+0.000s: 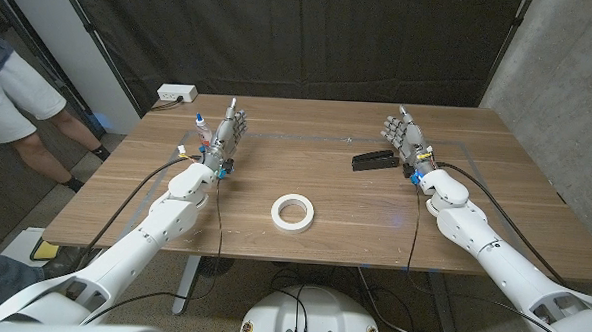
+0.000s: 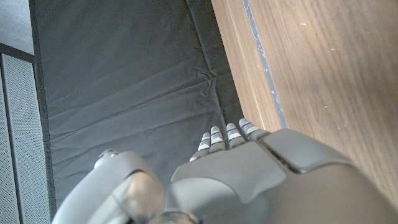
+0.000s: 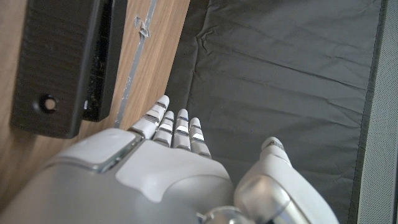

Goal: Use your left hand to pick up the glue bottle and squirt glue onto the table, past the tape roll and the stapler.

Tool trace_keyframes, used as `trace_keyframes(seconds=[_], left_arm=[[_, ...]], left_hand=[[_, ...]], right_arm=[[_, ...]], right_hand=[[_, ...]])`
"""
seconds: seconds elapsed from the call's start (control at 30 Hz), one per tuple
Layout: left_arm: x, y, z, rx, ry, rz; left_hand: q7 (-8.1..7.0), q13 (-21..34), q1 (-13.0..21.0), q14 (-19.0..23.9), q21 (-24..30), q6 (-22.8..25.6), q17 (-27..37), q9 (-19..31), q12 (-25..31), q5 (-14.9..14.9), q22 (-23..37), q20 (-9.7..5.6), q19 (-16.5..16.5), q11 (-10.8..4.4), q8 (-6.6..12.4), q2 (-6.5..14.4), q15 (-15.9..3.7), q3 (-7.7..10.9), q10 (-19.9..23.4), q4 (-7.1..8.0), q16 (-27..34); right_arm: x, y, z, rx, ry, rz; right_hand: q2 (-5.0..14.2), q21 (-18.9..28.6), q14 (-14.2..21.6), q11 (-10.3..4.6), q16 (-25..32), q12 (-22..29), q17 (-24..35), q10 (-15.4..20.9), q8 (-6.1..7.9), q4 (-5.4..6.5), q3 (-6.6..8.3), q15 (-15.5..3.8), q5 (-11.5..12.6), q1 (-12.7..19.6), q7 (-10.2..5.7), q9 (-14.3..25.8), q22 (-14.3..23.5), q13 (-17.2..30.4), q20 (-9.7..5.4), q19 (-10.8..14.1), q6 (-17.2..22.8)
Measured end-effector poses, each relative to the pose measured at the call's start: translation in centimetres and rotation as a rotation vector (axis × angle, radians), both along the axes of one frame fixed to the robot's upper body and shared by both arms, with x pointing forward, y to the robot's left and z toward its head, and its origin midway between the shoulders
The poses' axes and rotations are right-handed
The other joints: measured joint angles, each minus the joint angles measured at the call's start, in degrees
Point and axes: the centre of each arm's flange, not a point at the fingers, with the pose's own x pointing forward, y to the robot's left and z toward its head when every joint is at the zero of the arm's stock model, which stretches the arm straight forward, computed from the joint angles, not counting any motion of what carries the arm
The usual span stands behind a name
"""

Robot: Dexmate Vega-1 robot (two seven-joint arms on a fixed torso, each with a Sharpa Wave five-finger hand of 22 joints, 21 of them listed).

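Nearest the head camera lies the tape roll (image 1: 293, 212), flat on the table (image 1: 333, 243) toward the middle of its near edge. Beyond it to the right, the black stapler (image 1: 374, 160) lies with its long axis roughly parallel to the far edge, its right end just beside the right robot hand (image 1: 408, 139); the right wrist view shows that same stapler (image 3: 59, 65) alongside the straight fingers (image 3: 177, 130).

The relation that matters is at the table's left side. The glue bottle (image 1: 202, 130) stands upright, nozzle up, close against the left robot hand (image 1: 228, 135) on the side toward the table's left edge. Its long axis looks near vertical, so I judge the grasp should come sideways, wrapping around the body rather than from above. The left robot hand is far nearer to it than the right one, which sits well apart across the table.

Both robot hands hold nothing, fingers extended and apart from the thumb. In the left wrist view the fingers (image 2: 225, 138) reach straight out over the table's far edge toward the dark curtain (image 2: 130, 93).

The glue target, as I read it, is the bare wood toward the far edge, beyond the tape roll and stapler.
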Motion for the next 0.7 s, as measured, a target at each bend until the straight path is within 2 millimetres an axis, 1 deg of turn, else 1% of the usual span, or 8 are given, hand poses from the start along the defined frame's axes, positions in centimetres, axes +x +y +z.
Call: trace_keyframes(seconds=[0.1,0.27,0.37,0.47,0.6,0.7], left_arm=[[-0.3,0.0,0.1,0.003,-0.005,0.005],[-0.7,0.1,0.2,0.020,-0.016,0.021],[-1.0,0.3,0.3,0.035,-0.023,0.038],[-1.3,0.3,0.4,0.048,-0.032,0.052],[-1.6,0.7,0.5,0.061,-0.041,0.076],[-1.9,1.0,0.7,0.070,-0.057,0.107]], left_hand=[[0.00,0.0,0.4,0.0,0.0,0.0,0.0,0.0,0.0,0.0,0.0,0.00,0.0,0.00,0.00,0.4,0.00,-0.18,0.0,-0.18,0.0],[0.00,0.0,0.7,0.0,0.0,0.0,0.0,0.0,0.0,0.0,0.0,0.00,0.0,0.00,0.00,0.1,0.00,-0.24,0.0,-0.24,0.0],[0.09,0.0,0.9,0.2,0.0,-0.1,0.0,0.0,0.0,0.0,0.0,0.02,0.0,0.00,0.00,0.3,-0.23,-0.21,0.0,-0.26,0.0],[0.20,0.0,2.3,1.1,0.2,-0.2,0.0,0.0,0.0,0.0,0.0,0.80,0.9,0.27,0.00,0.6,-0.21,0.05,0.8,-1.16,0.0],[0.23,0.0,6.0,3.9,0.9,1.4,0.0,0.0,0.8,-0.4,0.0,0.48,4.1,0.18,0.22,0.5,-0.49,0.68,3.5,-2.73,0.4],[0.35,0.0,7.9,5.8,1.2,3.0,0.0,0.0,1.2,-0.9,0.0,0.39,5.8,-0.15,0.44,1.1,-0.76,0.96,5.3,-3.96,0.4]], right_arm=[[0.1,0.1,0.1,-0.002,0.000,0.006],[0.1,0.3,0.1,-0.002,0.001,0.013],[0.0,0.3,0.3,0.000,-0.003,0.015],[-0.1,0.4,0.3,0.000,-0.005,0.017],[-0.3,0.5,0.2,0.001,-0.007,0.017],[-0.7,0.5,0.1,0.001,-0.008,0.013]], right_hand=[[0.00,0.0,0.0,0.00,0.0,0.0,0.0,0.0,0.00,0.00,0.00,0.00,0.0,0.0,0.00,0.0,0.0,0.0,0.00,0.0,0.0],[0.00,0.0,0.0,0.00,0.0,0.0,0.0,0.0,0.00,-0.01,-0.01,0.00,0.0,0.0,0.00,0.0,0.0,0.0,0.00,0.0,0.0],[0.00,0.0,0.0,0.00,0.0,0.0,0.0,0.0,0.00,-0.01,-0.01,0.00,0.0,0.0,-0.01,0.0,0.0,0.0,0.00,0.0,0.0],[0.00,0.0,0.0,-0.01,0.0,0.0,0.0,0.0,0.00,-0.01,-0.01,-0.01,0.0,0.0,-0.01,0.0,0.0,0.0,0.00,0.0,0.0],[0.00,0.0,0.0,-0.01,0.0,0.0,0.0,0.0,0.00,-0.01,-0.01,-0.01,0.0,0.0,-0.01,0.0,0.0,0.0,0.20,0.2,0.0],[0.00,0.0,0.3,0.20,0.0,0.0,0.0,0.2,0.00,-0.01,-0.01,0.29,0.0,0.0,0.19,0.0,0.0,0.0,0.39,0.4,0.2]])
